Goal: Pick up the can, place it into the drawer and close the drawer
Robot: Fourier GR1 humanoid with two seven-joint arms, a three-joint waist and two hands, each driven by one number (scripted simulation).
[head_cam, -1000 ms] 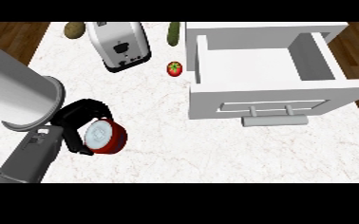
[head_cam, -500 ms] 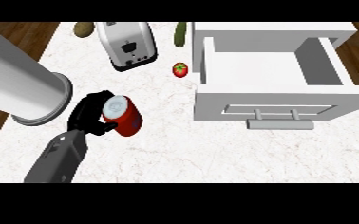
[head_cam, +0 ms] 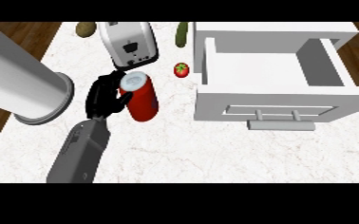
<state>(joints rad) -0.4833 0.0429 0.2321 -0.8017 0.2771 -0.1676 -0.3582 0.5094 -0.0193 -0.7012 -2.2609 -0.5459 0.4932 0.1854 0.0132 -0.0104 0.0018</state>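
On the white marble counter (head_cam: pixel 210 156), left of centre, the left hand (head_cam: pixel 103 96) is curled round a red can (head_cam: pixel 142 100), fingers and thumb wrapped about its side. That can has a pale silver top and leans a little, its top tipped toward the toaster; whether its base touches the counter cannot be told. A grey forearm (head_cam: pixel 79 154) runs from the hand down to the lower edge.

Just behind the can stands a silver toaster (head_cam: pixel 128 43), its dark front panel facing the hand. Right of the toaster a small tomato (head_cam: pixel 182 70) lies near the drawer's left wall, well apart from the can. Farther back, a green cucumber (head_cam: pixel 182 33) rests by the drawer's rear corner, and a brown potato (head_cam: pixel 86 28) sits at the counter's far left edge.

Filling the right side, the white drawer (head_cam: pixel 270 108) stands pulled open, its inside bare, its handle (head_cam: pixel 280 125) on the near face. A large grey cylinder (head_cam: pixel 28 83) crosses the left edge beside the hand. No right hand shows in the head view
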